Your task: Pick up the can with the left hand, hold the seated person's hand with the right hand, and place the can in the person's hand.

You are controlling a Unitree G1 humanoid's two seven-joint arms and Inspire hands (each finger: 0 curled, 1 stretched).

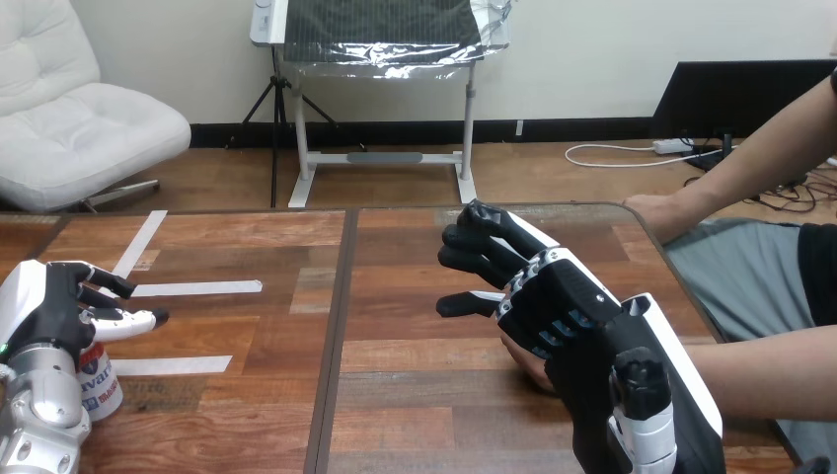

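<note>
Can [101,387] upright on the surface [395,415], just beneath the left hand [44,306], fingers [104,283] loose, not gripping; right hand [563,306], fingers straight, covers the person's hand [523,363].

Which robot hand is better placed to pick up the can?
Left: the left hand is right above the can, while the right hand is far off, over the person's hand.

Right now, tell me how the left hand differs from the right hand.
The left hand is at the near left of the table, above the can; the right hand is right of centre, over the person's nearer hand. The left hand sits close to the robot; the right hand reaches further across. Both are black with white shells.
</note>
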